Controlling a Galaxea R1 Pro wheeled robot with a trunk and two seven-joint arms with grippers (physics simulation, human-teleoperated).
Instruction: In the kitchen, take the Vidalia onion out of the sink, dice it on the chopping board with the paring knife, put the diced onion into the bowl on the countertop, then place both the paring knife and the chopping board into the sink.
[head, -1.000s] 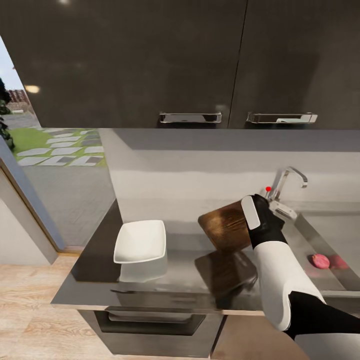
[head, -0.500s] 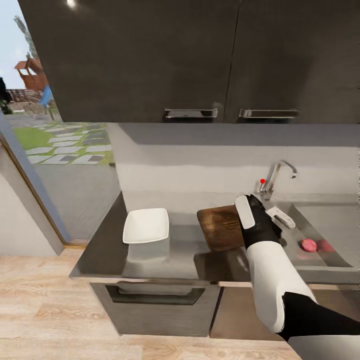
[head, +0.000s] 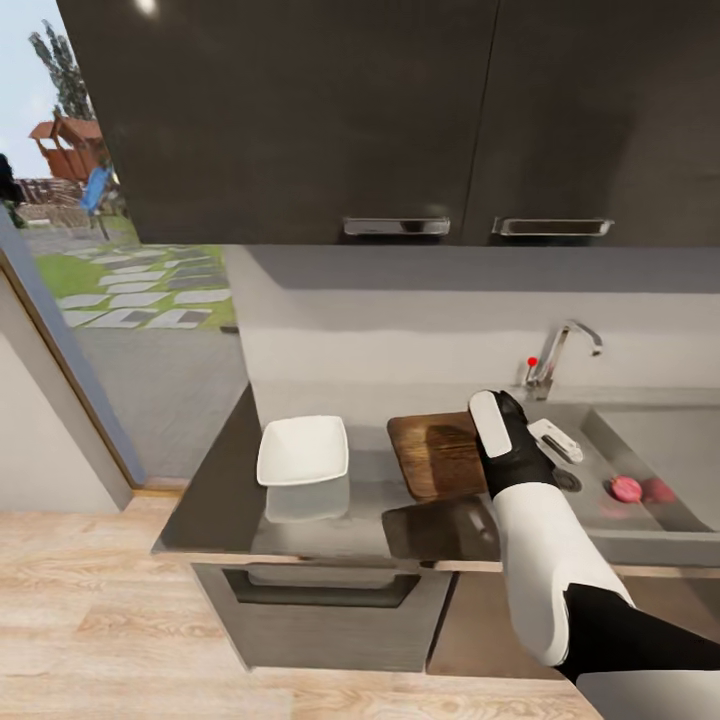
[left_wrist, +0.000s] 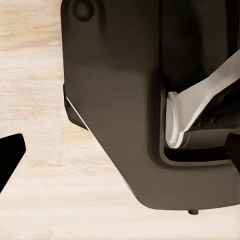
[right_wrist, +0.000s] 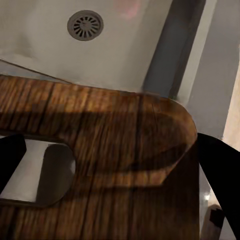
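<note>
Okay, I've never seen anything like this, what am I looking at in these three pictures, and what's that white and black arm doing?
These are simulator renders of a two-armed kitchen robot. The wide picture comes from a camera on its head; the other two come from cameras near each wrist.

In the head view, the right hand grips the chopping board, lifted and tilted above the grey countertop. The right wrist view shows that board close up, with the sink behind it. A white bowl sits on the countertop. The Vidalia onion lies in the sink, below the tap.

The left wrist view looks down at the robot's own dark body over the wooden floor.
</note>
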